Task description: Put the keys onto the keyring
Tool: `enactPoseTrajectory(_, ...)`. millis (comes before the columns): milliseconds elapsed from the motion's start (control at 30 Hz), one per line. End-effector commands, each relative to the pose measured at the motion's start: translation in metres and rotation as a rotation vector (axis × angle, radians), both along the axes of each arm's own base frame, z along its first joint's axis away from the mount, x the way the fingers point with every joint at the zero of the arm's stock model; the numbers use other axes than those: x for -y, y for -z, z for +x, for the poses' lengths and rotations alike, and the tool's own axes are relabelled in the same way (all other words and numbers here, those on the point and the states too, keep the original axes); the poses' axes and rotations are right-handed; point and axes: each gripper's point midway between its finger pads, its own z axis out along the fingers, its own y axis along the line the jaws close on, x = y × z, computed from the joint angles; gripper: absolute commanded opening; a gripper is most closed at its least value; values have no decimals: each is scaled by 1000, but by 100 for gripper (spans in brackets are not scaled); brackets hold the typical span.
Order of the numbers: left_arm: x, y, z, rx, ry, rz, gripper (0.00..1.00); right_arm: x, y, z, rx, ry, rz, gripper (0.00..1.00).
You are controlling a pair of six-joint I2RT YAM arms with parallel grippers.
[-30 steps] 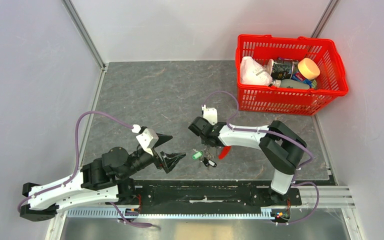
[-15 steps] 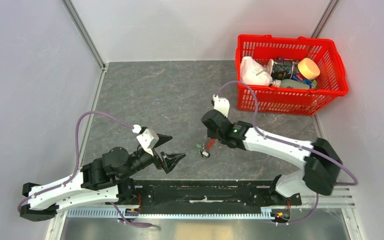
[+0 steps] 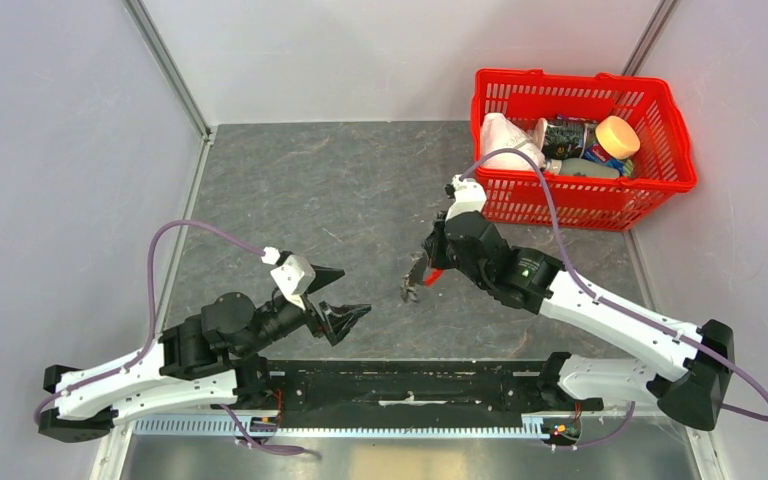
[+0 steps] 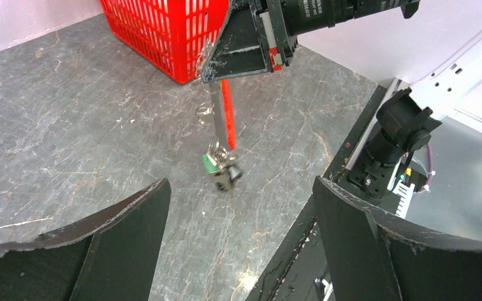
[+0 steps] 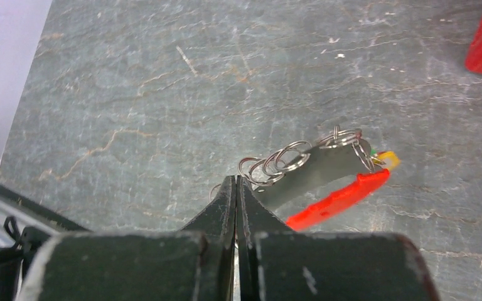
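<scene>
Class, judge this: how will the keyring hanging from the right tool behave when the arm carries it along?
Probably stiff in itself: the keyring hangs straight below the right tool without bending. The keys dangle loosely at its lower end, so they will likely swing. The grip is at one end only, so it may pivot.

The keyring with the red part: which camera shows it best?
Left wrist view: the keyring hangs full length from the shut right gripper, keys bunched at its lower end. The right wrist view foreshortens it; the top view shows it tiny.
</scene>
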Motion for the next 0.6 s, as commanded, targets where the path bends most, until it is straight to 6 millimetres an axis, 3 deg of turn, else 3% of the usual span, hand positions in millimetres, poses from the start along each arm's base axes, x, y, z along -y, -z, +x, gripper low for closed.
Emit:
enactPoseTrajectory(0,-3,-26,-3,-5,1,-85,90,-20,-39,-3,56,-115,79,0)
enactPoseTrajectory(67,-3,-28,-3,-4,1,-89,90,-12,-32,5,55,-41,60,0)
enactPoseTrajectory(200,-6,-30,-3,-1,-2,-89,90,-45,-21,-5,-17,-169,107,0)
enactPoseTrajectory(567,-12,-33,-4,-6,-9,-111,90,-77,33,20,-116,-115,78,0)
